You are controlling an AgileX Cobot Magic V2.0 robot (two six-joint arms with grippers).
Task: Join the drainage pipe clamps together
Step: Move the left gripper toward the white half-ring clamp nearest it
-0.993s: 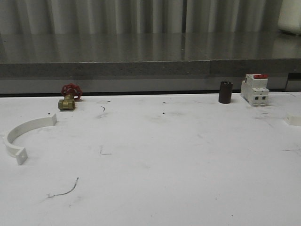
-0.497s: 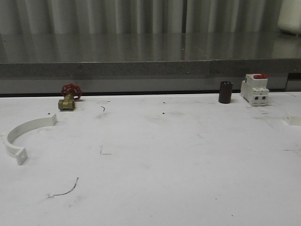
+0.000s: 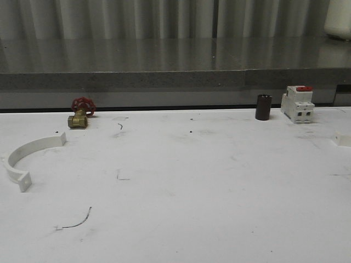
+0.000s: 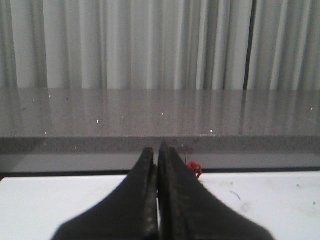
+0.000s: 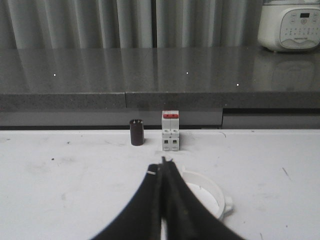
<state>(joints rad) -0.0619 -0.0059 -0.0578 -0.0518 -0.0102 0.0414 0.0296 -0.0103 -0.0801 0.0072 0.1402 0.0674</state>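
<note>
The second clamp [image 5: 207,192] lies behind the right gripper [image 5: 162,167], whose closed jaws cover its near part. At the right picture edge, nearer than the breaker [image 3: 297,104], it [image 3: 343,139] is cut off. The red valve [image 4: 194,169] is mostly hidden behind the left gripper [image 4: 158,152].

White table [image 3: 192,186], clamp [image 3: 27,156], valve [image 3: 80,113], breaker [image 3: 298,104]
</note>
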